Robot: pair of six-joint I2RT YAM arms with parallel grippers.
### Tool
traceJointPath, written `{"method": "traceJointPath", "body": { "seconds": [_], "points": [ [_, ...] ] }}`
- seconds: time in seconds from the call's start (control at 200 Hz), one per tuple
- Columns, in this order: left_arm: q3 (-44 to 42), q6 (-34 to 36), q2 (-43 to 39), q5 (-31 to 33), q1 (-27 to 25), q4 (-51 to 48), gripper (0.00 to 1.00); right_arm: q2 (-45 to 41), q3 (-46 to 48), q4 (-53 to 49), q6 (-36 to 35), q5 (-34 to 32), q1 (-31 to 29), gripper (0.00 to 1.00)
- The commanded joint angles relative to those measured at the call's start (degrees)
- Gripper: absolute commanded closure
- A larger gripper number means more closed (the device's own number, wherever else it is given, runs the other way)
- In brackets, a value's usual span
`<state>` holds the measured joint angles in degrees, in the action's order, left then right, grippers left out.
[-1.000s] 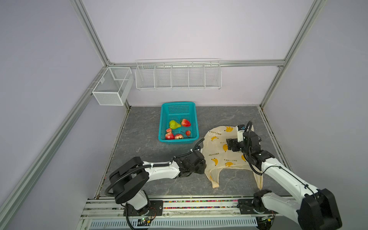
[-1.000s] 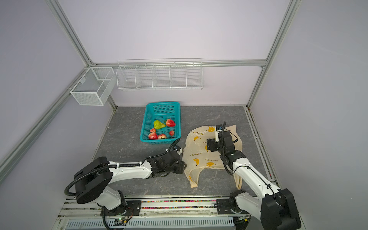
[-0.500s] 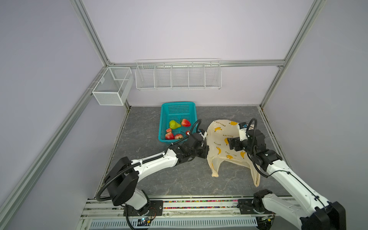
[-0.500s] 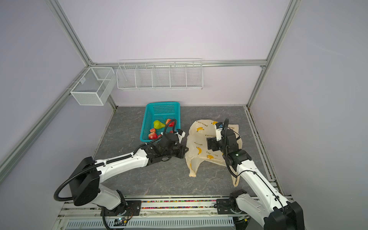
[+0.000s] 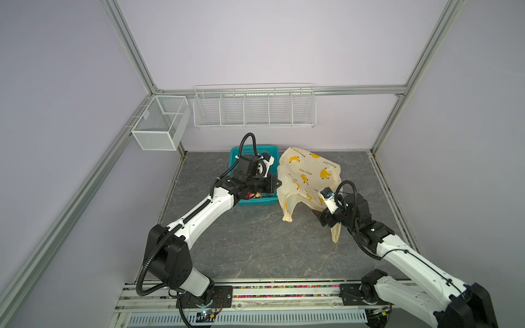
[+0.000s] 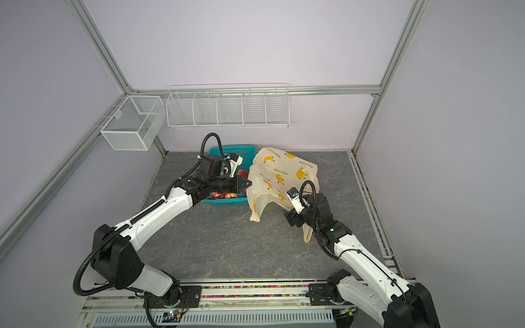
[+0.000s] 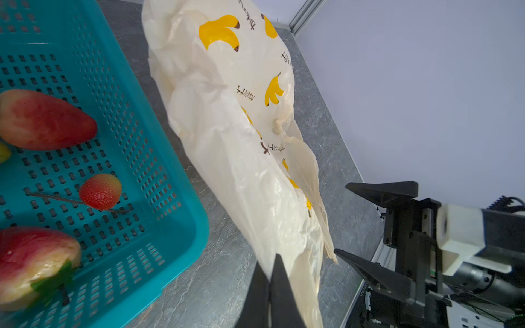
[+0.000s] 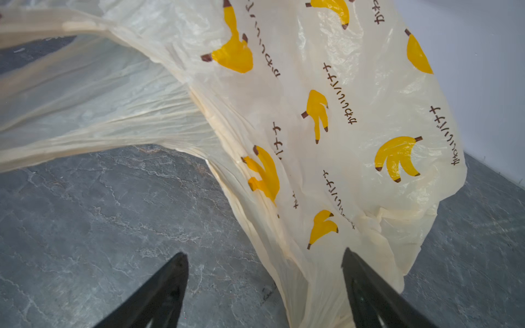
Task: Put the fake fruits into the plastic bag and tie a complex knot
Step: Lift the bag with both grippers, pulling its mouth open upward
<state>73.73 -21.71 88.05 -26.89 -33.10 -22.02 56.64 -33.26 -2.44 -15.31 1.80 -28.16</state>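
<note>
Spreading the bag's mouth
My left gripper pinches the plastic bag just beside the teal basket holding the fake fruits; my right gripper gapes astride the bag's side away from the basket. I'd close there, then part slowly.

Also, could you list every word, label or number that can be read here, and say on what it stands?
On the plastic bag: one short dark word repeated beside the printed bananas, in a non-Latin script and turned sideways; I cannot read it reliably.
On the white tag of the wire box: too small to read.
On the teal basket: no text visible.
</note>
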Motion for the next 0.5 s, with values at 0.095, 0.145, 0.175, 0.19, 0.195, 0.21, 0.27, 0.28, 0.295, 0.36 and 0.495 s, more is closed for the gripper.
{"method": "traceJointPath", "body": {
  "seconds": [0.095, 0.145, 0.175, 0.19, 0.195, 0.21, 0.27, 0.28, 0.295, 0.36, 0.495],
  "points": [
    [2.5, 3.4, 1.1, -4.7, 0.5, -3.6, 1.00, 4.7, 3.0, 10.9, -10.4, -3.0, -3.5, 0.19],
    [2.5, 3.7, 1.2, -4.7, 0.5, -3.8, 1.00, 6.4, 2.9, 12.4, -11.5, -4.7, -3.7, 0.22],
    [2.4, 3.7, 1.2, -4.6, 0.5, -3.7, 1.00, 7.2, 2.9, 13.3, -12.1, -5.3, -3.7, 0.25],
    [2.4, 3.7, 1.2, -4.6, 0.5, -3.7, 1.00, 7.6, 2.9, 13.7, -12.3, -5.4, -3.7, 0.26],
    [2.4, 3.7, 1.2, -4.6, 0.5, -3.7, 1.00, 7.6, 2.9, 13.7, -12.3, -5.4, -3.7, 0.26],
    [2.5, 3.6, 1.2, -4.7, 0.5, -3.8, 1.00, 7.8, 2.8, 14.1, -12.6, -5.6, -3.7, 0.28],
    [2.6, 3.6, 1.3, -4.8, 0.5, -3.8, 1.00, 8.6, 2.7, 15.6, -13.6, -6.2, -3.7, 0.33],
    [2.6, 3.7, 1.2, -4.8, 0.5, -3.9, 1.00, 8.7, 2.7, 15.8, -13.7, -6.2, -3.7, 0.33],
    [2.6, 3.6, 1.2, -4.8, 0.5, -3.9, 1.00, 8.9, 2.6, 16.1, -14.1, -6.3, -3.7, 0.35],
    [2.7, 3.7, 1.2, -4.9, 0.5, -4.0, 1.00, 10.1, 2.1, 16.6, -15.4, -6.5, -3.6, 0.37],
    [2.5, 3.7, 0.8, -5.1, 0.5, -3.6, 1.00, 14.2, -0.2, 16.1, -17.1, -7.1, -3.5, 0.41]
  ]
}}
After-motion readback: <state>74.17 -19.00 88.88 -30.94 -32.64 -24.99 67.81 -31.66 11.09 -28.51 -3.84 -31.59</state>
